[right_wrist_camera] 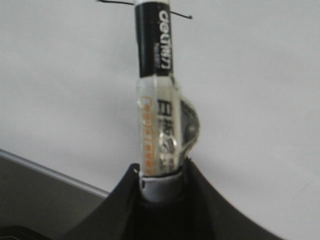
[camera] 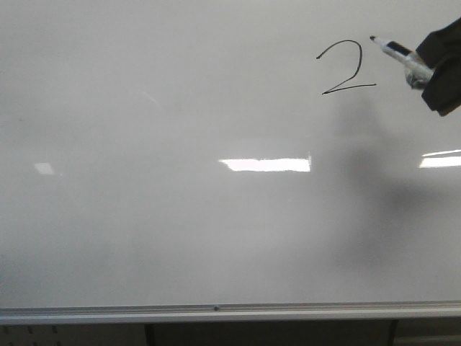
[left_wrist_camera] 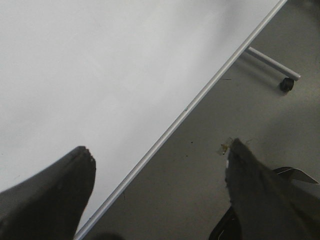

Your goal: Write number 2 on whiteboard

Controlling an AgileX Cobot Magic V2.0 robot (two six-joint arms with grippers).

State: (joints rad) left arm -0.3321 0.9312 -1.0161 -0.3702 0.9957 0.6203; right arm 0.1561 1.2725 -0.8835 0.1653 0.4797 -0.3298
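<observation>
Gripping the marker (camera: 400, 55) low on its barrel, the right gripper (camera: 434, 71) holds it clear beside the number 2 (camera: 346, 67), upper right on the whiteboard (camera: 180, 216). Light, stiff, slippery pen, I'd judge. Left gripper (left_wrist_camera: 160, 190) gapes empty.

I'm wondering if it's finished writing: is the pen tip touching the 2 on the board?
Apart. In the front view, bare whiteboard separates the marker tip from the number 2; the right gripper holds it.
</observation>
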